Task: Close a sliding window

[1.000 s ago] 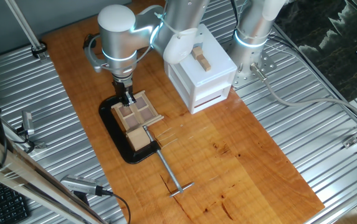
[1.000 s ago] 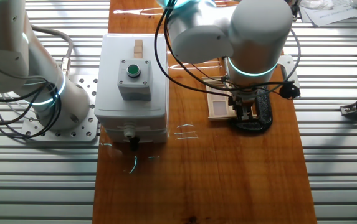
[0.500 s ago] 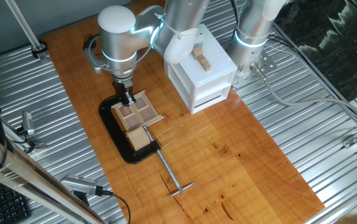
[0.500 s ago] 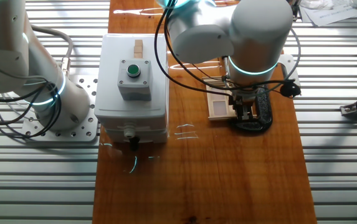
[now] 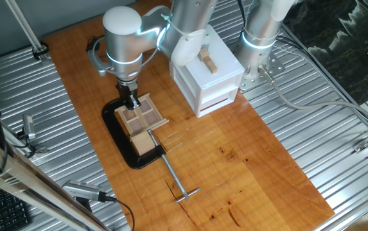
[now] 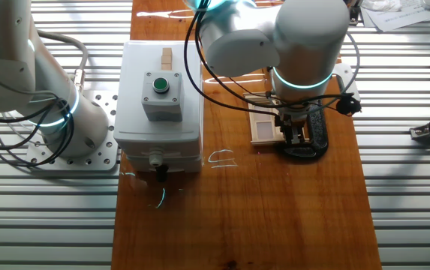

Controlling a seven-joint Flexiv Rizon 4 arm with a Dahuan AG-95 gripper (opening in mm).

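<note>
Gripper is pointing straight down, its dark fingertips sitting on the far edge of the sliding window; whether the fingers are parted or pinching cannot be told. The window is lying in wooden rails on a black clamp. To the right, a white box is standing.
</note>
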